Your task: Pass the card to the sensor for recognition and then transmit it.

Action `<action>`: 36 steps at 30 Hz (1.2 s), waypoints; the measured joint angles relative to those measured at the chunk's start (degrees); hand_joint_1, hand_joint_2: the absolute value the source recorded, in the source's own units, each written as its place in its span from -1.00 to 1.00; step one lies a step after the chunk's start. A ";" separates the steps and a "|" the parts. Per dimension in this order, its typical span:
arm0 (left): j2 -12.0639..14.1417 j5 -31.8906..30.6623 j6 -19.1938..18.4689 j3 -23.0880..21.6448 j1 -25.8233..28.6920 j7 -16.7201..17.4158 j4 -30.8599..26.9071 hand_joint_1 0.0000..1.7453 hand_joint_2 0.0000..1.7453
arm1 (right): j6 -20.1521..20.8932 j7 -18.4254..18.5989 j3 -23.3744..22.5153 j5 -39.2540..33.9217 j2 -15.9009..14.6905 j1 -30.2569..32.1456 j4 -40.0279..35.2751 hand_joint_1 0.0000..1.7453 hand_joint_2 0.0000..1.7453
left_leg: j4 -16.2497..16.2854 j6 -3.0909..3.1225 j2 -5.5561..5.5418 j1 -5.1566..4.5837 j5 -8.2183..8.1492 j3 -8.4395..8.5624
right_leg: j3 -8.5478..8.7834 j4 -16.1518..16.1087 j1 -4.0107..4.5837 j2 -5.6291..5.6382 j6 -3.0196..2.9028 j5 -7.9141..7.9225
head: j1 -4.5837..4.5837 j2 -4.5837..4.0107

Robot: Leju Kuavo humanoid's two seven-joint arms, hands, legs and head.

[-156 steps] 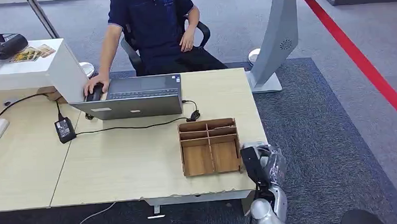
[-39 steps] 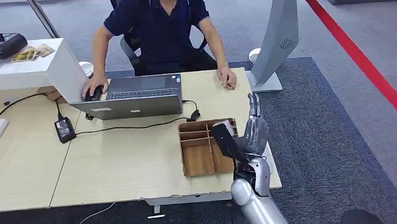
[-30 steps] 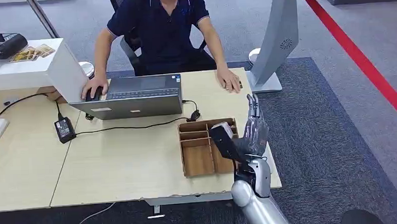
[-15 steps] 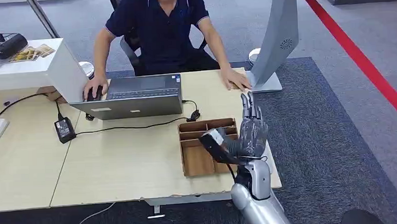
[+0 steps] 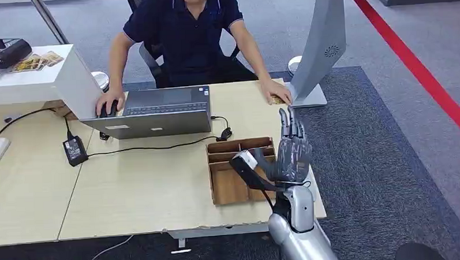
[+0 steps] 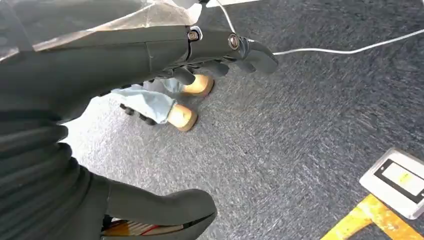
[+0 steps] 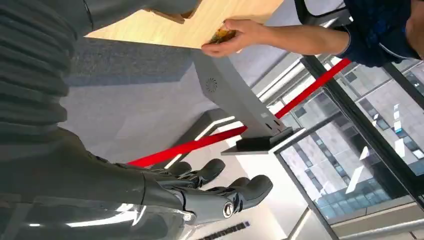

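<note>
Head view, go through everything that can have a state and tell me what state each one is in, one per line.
Right hand: raised over the table edge, fingers extended, holding nothing.
Left hand: hanging over carpet, holding nothing.
Laptop: open, facing the person.
Wooden organizer: upright, visible compartments empty.
Card: under the person's hand at the table edge.
Power adapter: cable attached.

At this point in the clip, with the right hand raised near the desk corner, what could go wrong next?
1. The right hand is open above the wooden organizer; a low reach toward the card could clip its dividers.
2. The person's hand covers the card at the desk edge; the handover could be fumbled or fingers bumped.
3. The grey sensor stand stands beside that corner, so a wide swing might strike it.
</note>
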 joint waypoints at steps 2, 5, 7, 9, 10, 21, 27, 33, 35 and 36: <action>0.00 -0.13 0.00 -0.09 0.00 -0.02 0.00 -1.00 1.00 | -0.02 0.02 0.00 0.00 -0.02 -0.34 0.00 -1.00 1.00 | 0.00 0.00 0.00 0.00 0.00 0.00 | 0.00 0.00 0.00 0.00 0.00 0.00 | 0.00 0.00; 0.00 -0.24 0.00 -0.15 -0.01 -0.07 0.00 -1.00 1.00 | 0.00 0.11 0.00 -0.02 -0.02 -0.83 0.11 -1.00 1.00 | 0.00 0.00 0.00 0.00 0.00 0.00 | 0.00 0.00 0.00 0.00 0.00 0.00 | 0.00 0.00; 0.00 -0.31 0.00 -0.31 -0.02 -0.11 0.00 -1.00 1.00 | 0.00 0.26 0.04 -0.13 0.00 -1.24 0.44 -1.00 1.00 | 0.00 0.00 0.00 0.00 0.00 0.00 | 0.01 0.00 0.00 0.00 0.00 0.00 | 0.00 0.00; 0.00 -0.33 0.00 -0.54 -0.03 -0.13 0.00 -1.00 1.00 | 0.02 0.46 0.11 -0.17 0.00 -1.64 0.90 -1.00 1.00 | 0.00 0.00 0.00 0.00 0.00 0.00 | 0.01 0.00 0.00 0.00 0.00 0.00 | 0.00 0.00; 0.00 -0.37 0.00 -0.61 -0.03 -0.13 0.00 -1.00 1.00 | 0.02 0.59 0.13 -0.20 0.00 -1.78 1.09 -1.00 1.00 | 0.00 0.00 0.00 0.00 0.00 -0.01 | 0.01 0.00 0.00 0.00 0.00 0.00 | 0.00 0.00; 0.00 -1.09 -0.09 -1.22 -0.06 -0.09 0.00 -1.00 1.00 | 0.02 1.81 0.48 -1.03 -0.11 -2.74 4.06 -1.00 1.00 | 0.00 0.00 -0.01 0.00 0.00 -0.01 | 0.00 0.00 0.00 0.00 0.00 0.00 | 0.00 0.00; 0.00 -0.92 -0.09 -1.27 -0.06 -0.09 0.00 -1.00 1.00 | 0.02 1.81 0.52 -1.03 -0.15 -2.84 4.85 -1.00 1.00 | 0.00 0.00 -0.01 0.00 0.00 -0.01 | 0.00 0.00 0.00 0.00 0.00 0.00 | 0.00 0.00; 0.00 -0.90 -0.09 -1.27 -0.06 -0.09 0.00 -1.00 1.00 | 0.02 1.81 0.55 -1.03 -0.15 -2.84 4.92 -1.00 1.00 | 0.00 0.00 -0.01 0.00 0.00 -0.01 | 0.00 0.00 0.00 0.00 0.00 0.00 | 0.00 0.00; 0.00 -0.90 -0.09 -1.31 -0.06 -0.11 0.00 -1.00 1.00 | 0.02 1.81 0.61 -1.01 -0.15 -2.86 5.29 -1.00 1.00 | 0.00 0.00 -0.01 0.00 0.00 -0.01 | 0.00 0.00 0.00 0.00 0.00 0.00 | 0.00 0.00; 0.00 -0.74 -0.09 -1.35 -0.06 -0.13 0.00 -1.00 1.00 | 0.02 2.08 0.90 -1.01 -0.20 -2.85 5.86 -1.00 1.00 | 0.00 0.00 -0.01 0.00 0.00 -0.01 | 0.00 0.00 0.00 0.00 0.00 0.00 | 0.00 0.00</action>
